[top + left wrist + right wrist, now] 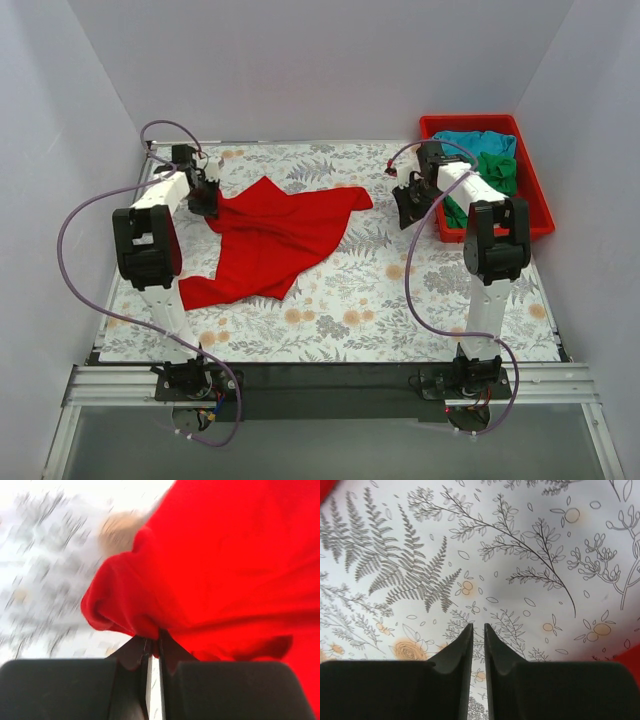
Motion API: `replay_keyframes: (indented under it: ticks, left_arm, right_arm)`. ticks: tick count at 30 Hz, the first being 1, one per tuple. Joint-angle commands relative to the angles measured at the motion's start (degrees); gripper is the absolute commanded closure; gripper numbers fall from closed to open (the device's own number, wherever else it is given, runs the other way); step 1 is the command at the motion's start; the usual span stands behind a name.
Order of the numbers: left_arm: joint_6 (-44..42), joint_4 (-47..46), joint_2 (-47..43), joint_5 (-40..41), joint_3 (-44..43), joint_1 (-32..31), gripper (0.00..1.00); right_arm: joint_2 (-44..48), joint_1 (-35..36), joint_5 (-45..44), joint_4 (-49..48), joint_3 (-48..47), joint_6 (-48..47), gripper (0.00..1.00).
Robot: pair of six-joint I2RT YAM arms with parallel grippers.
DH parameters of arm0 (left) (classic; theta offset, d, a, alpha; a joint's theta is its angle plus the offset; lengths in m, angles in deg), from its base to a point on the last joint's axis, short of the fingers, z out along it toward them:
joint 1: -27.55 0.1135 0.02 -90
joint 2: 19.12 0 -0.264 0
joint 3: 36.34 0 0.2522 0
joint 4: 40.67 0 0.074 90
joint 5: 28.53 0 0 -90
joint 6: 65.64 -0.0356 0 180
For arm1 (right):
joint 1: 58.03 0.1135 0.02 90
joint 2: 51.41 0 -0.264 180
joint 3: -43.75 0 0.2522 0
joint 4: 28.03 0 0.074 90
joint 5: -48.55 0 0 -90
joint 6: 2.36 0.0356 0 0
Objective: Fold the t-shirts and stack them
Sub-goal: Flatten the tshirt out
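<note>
The red t-shirt [270, 240] lies rumpled and spread over the left middle of the floral table. My left gripper [205, 203] is at its far left corner, shut on a fold of the red cloth [165, 605]. The dark green t-shirt [497, 172] and the turquoise t-shirt [478, 142] lie bunched in the red tray [535, 195] at the back right. My right gripper [408, 206] hangs just left of the tray, shut and empty above the bare tablecloth [520, 555]; its fingertips [469, 630] hold nothing.
White walls enclose the table on three sides. The floral tablecloth [400, 300] shows bare across the front and right middle. Purple cables loop off both arms.
</note>
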Motion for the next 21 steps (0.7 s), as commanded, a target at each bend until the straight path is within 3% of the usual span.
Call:
replay_keyframes:
  ticks: [1, 2, 8, 11, 15, 21]
  left_arm:
    - [-2.18, -0.04, -7.56, -1.9, 4.14, 0.09, 1.0]
    - [-2.26, -0.04, -7.49, -2.08, 4.33, 0.09, 1.0]
    - [-1.3, 0.75, -6.87, -2.17, 4.16, 0.09, 1.0]
    - [-1.38, 1.02, -6.26, -2.08, 4.16, 0.09, 1.0]
    - [-1.29, 1.28, -5.55, -1.64, 3.63, 0.09, 1.0]
    - [-1.3, 1.54, -5.02, -1.29, 3.02, 0.27, 1.0]
  right_arm:
    - [2.99, -0.55, 9.07, -1.48, -2.27, 6.36, 0.79]
    - [2.81, -0.55, 10.04, -3.41, -2.01, 8.74, 0.72]
    - [-0.35, 0.58, 10.41, -16.33, -4.18, 22.55, 0.71]
    - [-2.9, 2.52, 3.48, -18.72, -7.87, 23.35, 0.64]
    - [-8.42, 4.72, -0.48, -19.16, -13.93, 24.41, 0.62]
    - [-13.53, 6.04, 0.03, -18.73, -18.17, 25.46, 0.55]
